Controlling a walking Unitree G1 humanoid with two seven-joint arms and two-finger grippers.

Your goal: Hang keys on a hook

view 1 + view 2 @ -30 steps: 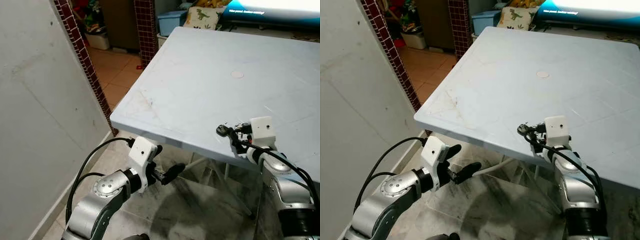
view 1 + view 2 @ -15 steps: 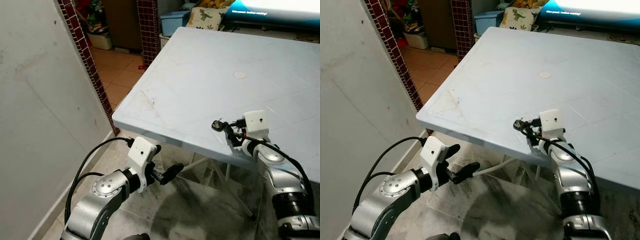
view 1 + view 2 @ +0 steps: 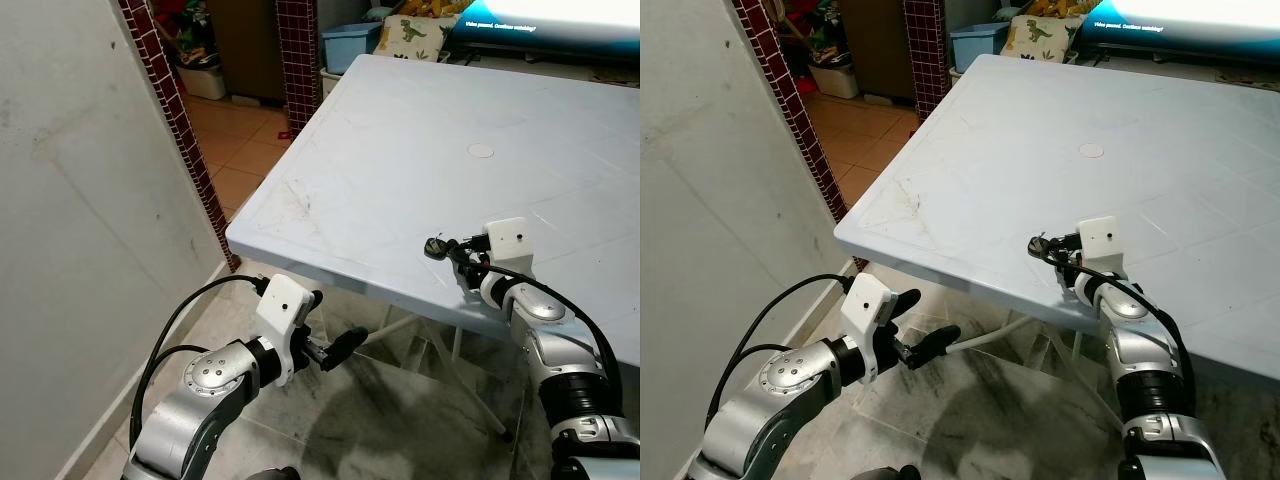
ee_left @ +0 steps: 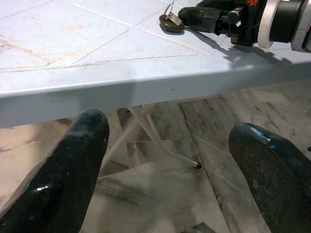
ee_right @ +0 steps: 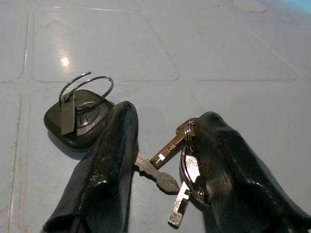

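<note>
A bunch of keys [image 5: 170, 150] with a black fob [image 5: 77, 119] and a wire ring lies on the pale blue table [image 3: 400, 130] near its front edge. My right gripper [image 5: 169, 115] rests low on the tabletop, open, with one black finger on each side of the keys. The fob [image 3: 437, 246] lies just past the fingertips. The ring with the silver keys touches one finger [image 5: 218, 155]. My left gripper [image 3: 335, 320] is held open just in front of the table's front edge with nothing in it, and its wrist view looks across at the keys [image 4: 170, 22].
A plastered wall [image 3: 80, 200] and a red tiled pillar [image 3: 170, 110] stand close on the left. Behind the table are a blue bin [image 3: 350, 40], a dinosaur cushion [image 3: 410, 32] and a lit screen [image 3: 550, 20]. Table legs [image 4: 146, 131] cross over the marble floor.
My right arm has reached further over the table, fingers staying at the keys. The left arm has not moved.
</note>
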